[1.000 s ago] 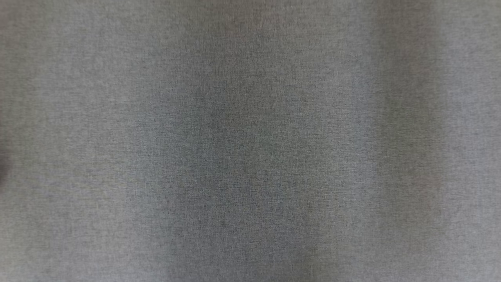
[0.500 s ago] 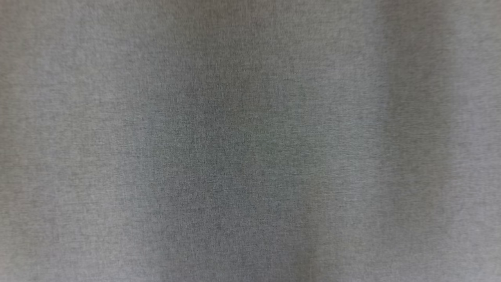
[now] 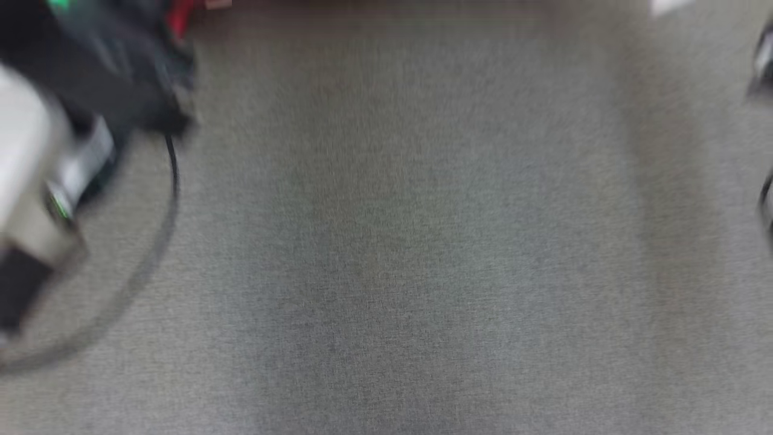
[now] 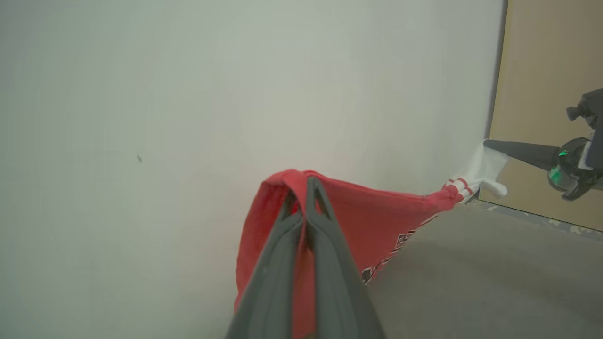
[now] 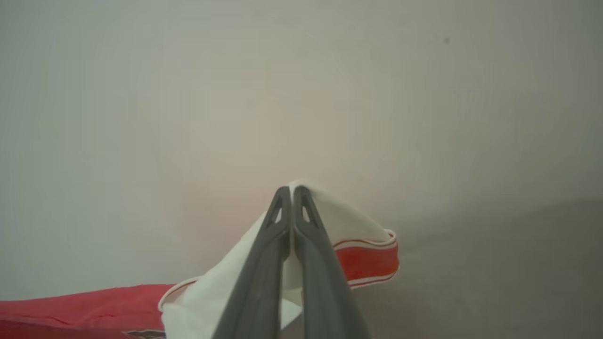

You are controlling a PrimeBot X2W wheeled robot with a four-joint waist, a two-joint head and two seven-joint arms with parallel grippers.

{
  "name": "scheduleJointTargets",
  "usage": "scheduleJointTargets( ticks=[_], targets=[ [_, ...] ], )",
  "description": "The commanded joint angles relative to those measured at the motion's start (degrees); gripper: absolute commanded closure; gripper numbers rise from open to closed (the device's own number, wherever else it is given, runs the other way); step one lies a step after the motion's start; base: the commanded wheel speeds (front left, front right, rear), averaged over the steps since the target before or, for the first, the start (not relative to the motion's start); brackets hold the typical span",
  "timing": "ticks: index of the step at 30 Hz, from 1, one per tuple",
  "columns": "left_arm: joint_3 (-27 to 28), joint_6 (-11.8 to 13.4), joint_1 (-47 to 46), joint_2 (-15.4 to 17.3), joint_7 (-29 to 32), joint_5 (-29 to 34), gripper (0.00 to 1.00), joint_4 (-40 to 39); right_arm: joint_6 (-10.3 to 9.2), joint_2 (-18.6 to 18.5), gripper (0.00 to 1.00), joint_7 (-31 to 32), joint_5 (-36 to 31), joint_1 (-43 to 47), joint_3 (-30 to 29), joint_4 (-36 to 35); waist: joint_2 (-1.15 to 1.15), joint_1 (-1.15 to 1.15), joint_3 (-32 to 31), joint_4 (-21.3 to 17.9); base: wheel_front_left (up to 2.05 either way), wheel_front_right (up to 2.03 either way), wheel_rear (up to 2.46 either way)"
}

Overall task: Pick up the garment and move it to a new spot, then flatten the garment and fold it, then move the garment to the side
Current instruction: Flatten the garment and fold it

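Two grips on: left gripper [image 4: 306,186] clenched on red T-shirt with white sleeves [image 4: 372,221], right gripper [image 5: 291,190] clenched on sleeve. Shirt stretched aloft over grey carpet [image 3: 386,272]. Pickup done; placing, flattening, folding pending.

Seen from the head, all is smeared. The left arm [image 3: 90,84] is a dark and pale blur running off the left edge, and a thin black cable [image 3: 173,181] fades into fuzz below it. A red scrap [image 3: 181,15] is cut by the top edge. A dark shape [image 3: 762,60] at the right edge is too blurry to name. At the left wrist, the left gripper [image 4: 306,181] covers the fold it pinches. The shirt [image 4: 358,212] drops off the bottom edge, and its black print [image 4: 400,244] is too small to read. The right gripper [image 4: 487,142] is cut by the right edge.
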Motion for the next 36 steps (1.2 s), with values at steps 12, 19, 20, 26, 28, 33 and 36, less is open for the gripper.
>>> scheduleJointTargets(
  ticks=[12, 19, 20, 26, 28, 33, 36],
  targets=[
    [6.6, 1.2, 36.7, -1.4, -0.2, 8.3, 1.00, -7.3, -0.09, 6.1, 1.00, 3.4, -0.5, 38.5, -5.3, -14.3, 0.01, 0.02, -9.2, 0.1, 0.00, 0.00, 0.00],
    [10.2, 0.8, 47.0, -3.4, -0.2, 10.9, 1.00, -4.6, -0.09, 9.3, 1.00, 5.7, -3.4, 48.6, -7.7, -15.7, 0.01, 0.02, -11.3, 0.1, 0.00, 0.00, 0.00],
    [11.2, 0.7, 48.2, -3.9, -0.2, 11.6, 1.00, -4.2, -0.09, 9.8, 1.00, 6.4, -3.6, 50.1, -8.2, -15.8, 0.01, 0.02, -11.7, 0.2, 0.00, 0.00, 0.00],
    [18.2, 0.7, 58.0, -6.5, -0.2, 14.6, 1.00, -2.1, -0.09, 13.0, 1.00, 13.4, -2.1, 59.2, -10.7, -19.5, 0.01, 0.02, -14.7, -0.4, 0.00, 0.00, 0.00],
    [20.7, 0.7, 60.8, -7.5, -0.2, 14.6, 1.00, -1.8, -0.09, 13.5, 1.00, 15.5, -2.0, 61.9, -11.8, -21.0, 0.01, 0.02, -15.8, -0.6, 0.00, 0.00, 0.00],
    [23.9, 0.3, 67.1, -9.4, -0.2, 17.2, 1.00, -1.2, -0.09, 15.5, 1.00, 22.5, -2.7, 68.3, -14.3, -24.7, 0.01, 0.02, -17.6, -0.9, 0.00, 0.00, 0.00],
    [24.7, 0.5, 69.3, -9.7, -0.2, 19.8, 1.00, -0.4, -0.09, 17.0, 1.00, 27.0, -3.6, 72.3, -15.1, -27.2, 0.01, 0.02, -18.2, -0.6, 0.00, 0.00, 0.00]
  ],
)
